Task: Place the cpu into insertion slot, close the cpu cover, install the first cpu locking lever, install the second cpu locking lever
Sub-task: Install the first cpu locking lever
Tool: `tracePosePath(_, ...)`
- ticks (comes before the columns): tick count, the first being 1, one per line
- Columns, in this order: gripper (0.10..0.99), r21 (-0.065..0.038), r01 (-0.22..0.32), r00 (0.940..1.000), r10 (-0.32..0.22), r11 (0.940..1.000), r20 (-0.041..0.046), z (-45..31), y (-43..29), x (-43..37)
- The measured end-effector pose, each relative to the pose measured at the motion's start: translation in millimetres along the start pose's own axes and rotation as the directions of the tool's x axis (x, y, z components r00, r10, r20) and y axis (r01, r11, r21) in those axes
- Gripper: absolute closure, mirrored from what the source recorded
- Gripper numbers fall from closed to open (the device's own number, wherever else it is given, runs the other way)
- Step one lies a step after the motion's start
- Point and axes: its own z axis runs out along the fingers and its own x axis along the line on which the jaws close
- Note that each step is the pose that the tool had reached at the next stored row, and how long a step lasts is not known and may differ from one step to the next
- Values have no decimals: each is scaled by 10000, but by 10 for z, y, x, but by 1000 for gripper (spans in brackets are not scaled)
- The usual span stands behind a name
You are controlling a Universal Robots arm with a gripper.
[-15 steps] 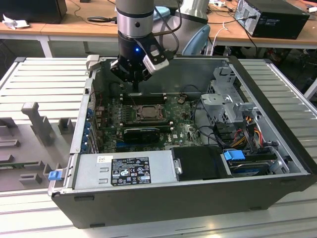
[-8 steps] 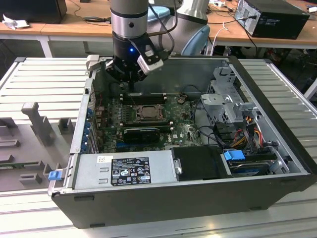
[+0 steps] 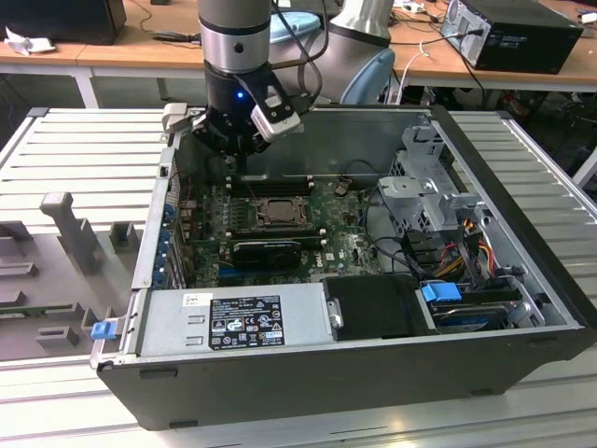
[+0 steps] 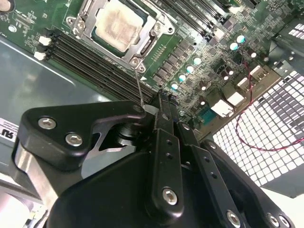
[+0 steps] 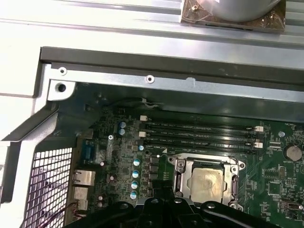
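Observation:
The cpu lies flat in the insertion slot, its pale metal face showing in both wrist views. The cpu cover is down around it as a metal frame. A thin locking lever rises from the socket's corner toward the gripper. My gripper hangs over the board just beside the socket, toward the case's back wall. Its black fingers are shut with nothing between them. The lever's upper end passes behind the gripper's linkage.
Memory slots run beside the socket. A long black card lies on its near side in the exterior view. The case wall and a perforated rear panel are close by. Cables and a drive cage fill the exterior view's right.

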Motion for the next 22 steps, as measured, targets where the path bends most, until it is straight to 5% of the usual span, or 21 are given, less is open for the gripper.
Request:
tracePosePath(8,980,-2,0,10000,0,10000,1,31,5,98)
tracePosePath(12,980,-2,-1,10000,1,10000,3,49,16,234)
tracePosePath(16,980,-2,-1,10000,1,10000,2,107,30,225)
tracePosePath(22,980,-1,1,10000,-1,10000,0,221,150,156)
